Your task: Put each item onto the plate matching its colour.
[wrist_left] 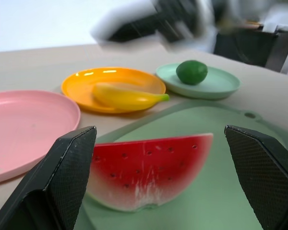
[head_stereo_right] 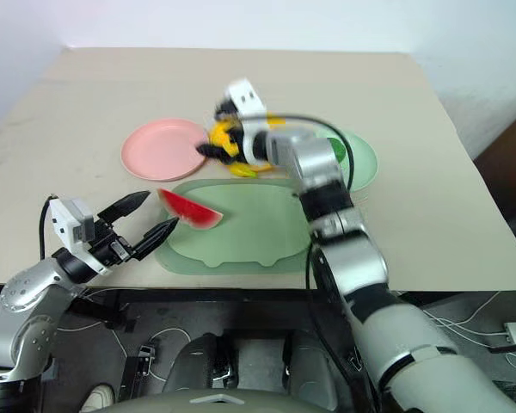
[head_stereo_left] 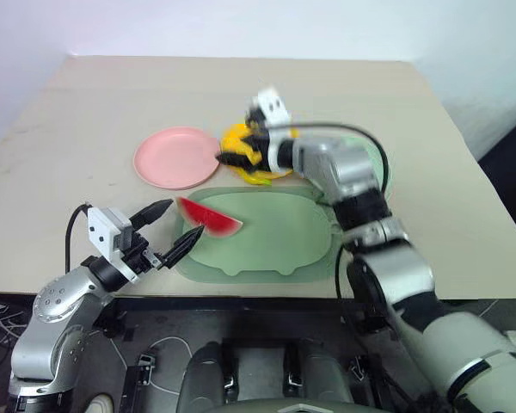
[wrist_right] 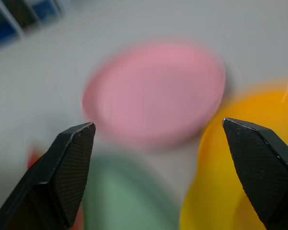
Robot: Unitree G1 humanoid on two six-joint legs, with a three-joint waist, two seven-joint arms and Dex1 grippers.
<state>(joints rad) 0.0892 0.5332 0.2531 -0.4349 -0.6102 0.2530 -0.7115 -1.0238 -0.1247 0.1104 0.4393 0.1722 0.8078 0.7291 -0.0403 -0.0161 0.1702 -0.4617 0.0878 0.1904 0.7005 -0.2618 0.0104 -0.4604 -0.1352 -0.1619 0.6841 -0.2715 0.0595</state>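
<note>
A: Left wrist view puts the watermelon (wrist_left: 149,172) right between the left gripper's (head_stereo_left: 174,227) fingers, which stand wide apart and hold nothing; the wedge lies on the tray (head_stereo_left: 275,249), at the corner nearest the pink plate (head_stereo_left: 177,157), red side showing.

B: And the rest? Banana (wrist_left: 126,96) lies on the yellow plate (wrist_left: 81,84); green fruit (wrist_left: 192,72) sits on the mint plate (wrist_left: 221,85); so I'd say the wedge is the one item left.

A: Agreed; the right gripper (head_stereo_left: 239,157) hovers over the yellow plate, jaws spread and empty.

B: Then the left one should ease forward until its fingers flank the wedge, and close across the flat faces rather than the curved rind, which looks likely to slip; lift it clear of the tray's lip before swinging over to the pink plate.

A: Set it near the plate's middle; let go low, so it doesn't tumble off the rim.
</note>
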